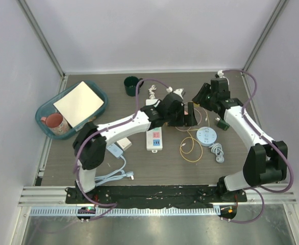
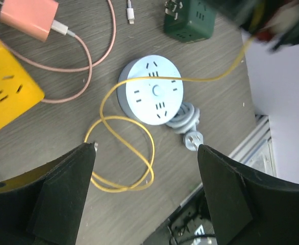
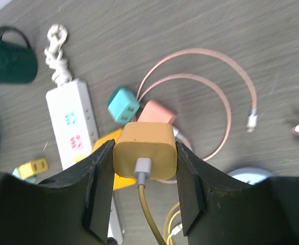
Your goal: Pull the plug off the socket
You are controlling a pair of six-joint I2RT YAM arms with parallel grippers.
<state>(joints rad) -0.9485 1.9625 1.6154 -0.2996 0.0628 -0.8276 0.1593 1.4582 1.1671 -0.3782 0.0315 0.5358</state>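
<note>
My right gripper (image 3: 144, 153) is shut on a mustard-yellow plug (image 3: 142, 140), one finger on each side, and its yellow cable (image 3: 150, 209) hangs down. The plug is held clear above a yellow cube socket (image 3: 106, 148), which also shows in the left wrist view (image 2: 6, 94) with empty holes. In the top view my right gripper (image 1: 199, 96) is at the back right. My left gripper (image 2: 145, 149) is open and empty, above the table near the coiled yellow cable (image 2: 129, 168). In the top view it (image 1: 190, 115) sits mid-table.
A round pale-blue socket (image 2: 152, 97) with its grey cord lies right of centre, a dark green adapter (image 2: 188, 20) beyond it. A pink charger (image 3: 157, 115), a teal cube (image 3: 123, 104), a white power strip (image 1: 155, 139), a green mug (image 1: 131, 86) and a teal basket (image 1: 47, 120) are also on the table.
</note>
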